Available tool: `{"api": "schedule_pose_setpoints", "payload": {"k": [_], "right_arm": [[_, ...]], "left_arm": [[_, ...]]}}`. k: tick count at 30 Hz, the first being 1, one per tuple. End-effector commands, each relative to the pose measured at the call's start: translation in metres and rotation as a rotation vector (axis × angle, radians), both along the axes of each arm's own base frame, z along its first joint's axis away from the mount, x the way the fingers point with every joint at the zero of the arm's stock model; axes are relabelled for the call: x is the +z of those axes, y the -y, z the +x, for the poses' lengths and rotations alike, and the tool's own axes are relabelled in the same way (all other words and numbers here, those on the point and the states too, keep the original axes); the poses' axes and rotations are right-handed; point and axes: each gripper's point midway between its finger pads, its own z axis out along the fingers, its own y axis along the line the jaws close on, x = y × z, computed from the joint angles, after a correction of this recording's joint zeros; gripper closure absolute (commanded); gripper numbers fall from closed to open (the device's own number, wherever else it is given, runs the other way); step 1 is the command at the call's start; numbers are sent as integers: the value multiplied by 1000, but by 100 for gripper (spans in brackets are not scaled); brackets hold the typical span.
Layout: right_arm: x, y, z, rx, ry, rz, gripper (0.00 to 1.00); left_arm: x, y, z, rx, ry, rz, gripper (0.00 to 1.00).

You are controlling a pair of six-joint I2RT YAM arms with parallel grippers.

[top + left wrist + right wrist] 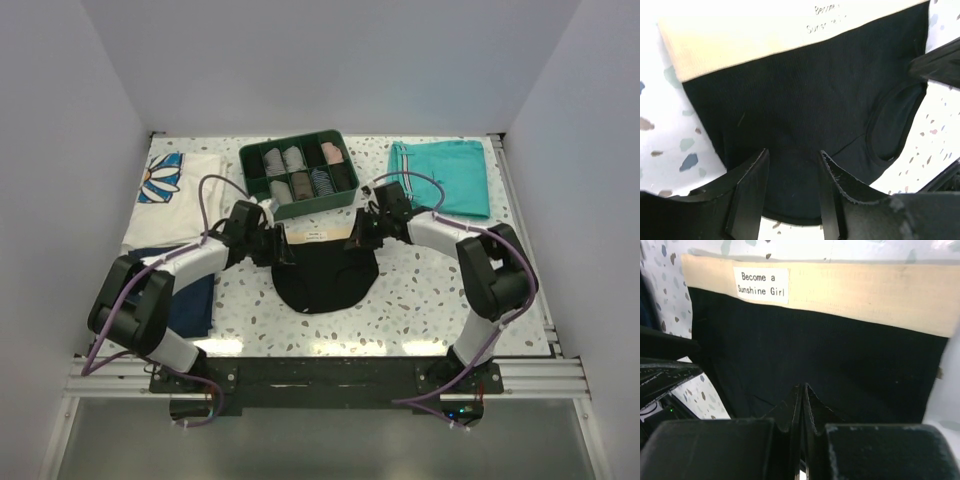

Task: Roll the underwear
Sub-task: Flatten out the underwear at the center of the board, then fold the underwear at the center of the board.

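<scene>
The underwear [325, 272] lies flat mid-surface, beige waistband [840, 290] toward the far edge, just short of the green bin [305, 207]. The left gripper [792, 156] hovers about half open over the left side with nothing in it. The right gripper [802, 387] is pinched closed over the right side and doesn't look like it has any fabric, so neither has a hold. Biggest risk I see: only one side grabs and the roll goes crooked, or the fingers catch just the top layer and the back layer stays put. Soft fabric might also slide toward the bin instead of rolling.
</scene>
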Motion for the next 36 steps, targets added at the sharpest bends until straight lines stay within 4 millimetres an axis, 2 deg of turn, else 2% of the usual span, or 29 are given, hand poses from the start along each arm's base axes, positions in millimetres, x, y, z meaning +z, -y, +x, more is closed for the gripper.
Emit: {"api": "schedule_pose_setpoints", "payload": {"k": [1,5,9,15,20,21,23,24,25,27,30,33,34,35,36], "right_arm": [[13,-16,12,21,38,64,97],[4,-13,11,25,26,35,98],[-13,-7,4,26,-2,8,98],[-36,6,-16,36,-45,-44,99],[-52,27,-46,33,-103,-114,100],[-50,29,-49,34,-99,-116,100],[-58,37,-66,31,-128,-148,100],[-53,37,-70,29,-118,-147,100],[-60,43,-82,26,-137,-166,100],[-59,42,-94,29,-138,-161,100],[-50,37,-102,28,-110,-102,99],[-36,36,-95,18,-47,-84,97],[-25,34,-88,16,-16,-82,97],[-21,35,-83,10,1,-92,96],[-11,34,-77,14,25,-100,95]], "left_arm": [[21,13,25,47,125,-113,54],[11,8,20,77,102,-103,57],[-10,-5,6,121,61,-63,60],[-22,-17,-14,148,40,-43,62],[-25,-12,-32,116,23,-67,61],[-26,-9,-37,99,14,-69,61],[-29,-4,-45,84,-2,-74,60],[-29,3,-51,58,-5,-74,60],[-30,6,-53,57,-10,-75,60],[-29,14,-62,33,-10,-74,59],[-20,20,-63,25,19,-55,57],[-7,15,-53,38,58,3,54],[-4,10,-46,49,85,42,53],[6,9,-40,55,102,61,51],[10,5,-34,60,128,93,45]]}}
